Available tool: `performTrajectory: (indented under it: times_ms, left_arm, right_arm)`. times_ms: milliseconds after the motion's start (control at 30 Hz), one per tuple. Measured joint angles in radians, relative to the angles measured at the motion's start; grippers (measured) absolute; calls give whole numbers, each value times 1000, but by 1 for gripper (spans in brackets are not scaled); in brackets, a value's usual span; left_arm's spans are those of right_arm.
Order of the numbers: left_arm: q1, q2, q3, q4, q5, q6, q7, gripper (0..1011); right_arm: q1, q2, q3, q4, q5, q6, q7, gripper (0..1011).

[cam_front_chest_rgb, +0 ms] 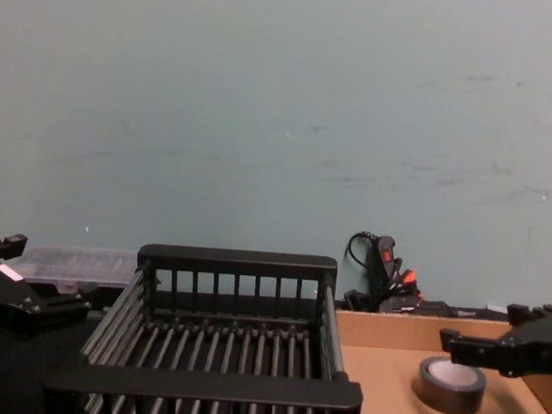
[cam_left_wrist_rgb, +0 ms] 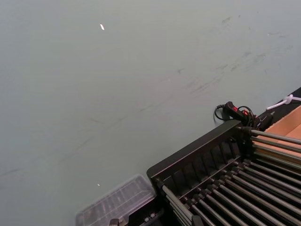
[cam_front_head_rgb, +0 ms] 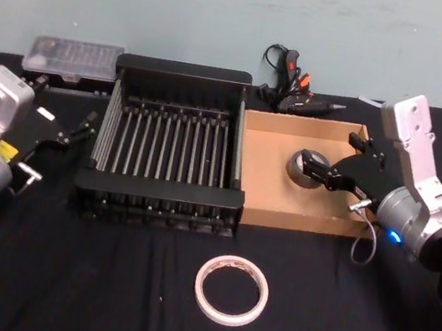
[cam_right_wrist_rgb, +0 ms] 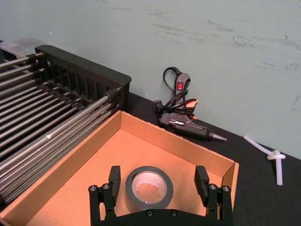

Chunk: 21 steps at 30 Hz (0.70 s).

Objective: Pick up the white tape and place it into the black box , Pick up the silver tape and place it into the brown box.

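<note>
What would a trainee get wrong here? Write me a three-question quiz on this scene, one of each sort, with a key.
1. True or false: the white tape lies inside the black box.
2. Which box holds the silver tape?
A. the black box
B. the brown box
C. neither
3. Fill in: the right gripper stands with its fingers ____ on either side of the silver tape.

Key
1. False: the white tape lies on the black cloth in front of both boxes.
2. B.
3. Open, not touching the roll. The left gripper sits beside the black box's left wall.
</note>
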State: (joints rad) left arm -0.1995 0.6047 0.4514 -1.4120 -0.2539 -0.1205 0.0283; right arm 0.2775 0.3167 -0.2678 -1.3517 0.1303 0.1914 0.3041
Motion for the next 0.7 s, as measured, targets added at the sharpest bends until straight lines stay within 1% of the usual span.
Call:
performTrajectory:
  times_ms: [33,133,200,233,300,333,433,533,633,700]
  left_arm:
    - [0,0,0,0,0,0,0,1001]
    - [0,0,0,0,0,0,0,1001]
    - [0,0,0,0,0,0,0,1001]
    - [0,0,0,0,0,0,0,1001]
    - [0,0,0,0,0,0,0,1001]
    - [0,0,0,0,0,0,0,1001]
    - [0,0,0,0,0,0,0,1001]
    - [0,0,0,0,0,0,0,1001]
    - [0,0,0,0,0,0,0,1001]
    - [0,0,0,0,0,0,0,1001]
  right_arm:
    - [0,0,0,0,0,0,0,1002]
    - [-28,11,13,-56,18,43,9,1002]
    - [-40,16,17,-81,25,64,12,1002]
    - [-53,22,21,-107,32,86,14,1002]
    - [-66,28,24,-135,40,108,17,1002]
    - [-79,35,27,-163,48,135,20,1002]
    - [-97,46,29,-202,59,174,23,1002]
    - [-128,69,26,-271,73,241,33,1002]
    - [-150,84,23,-318,84,287,37,1002]
    - [-160,90,20,-340,90,306,37,1002]
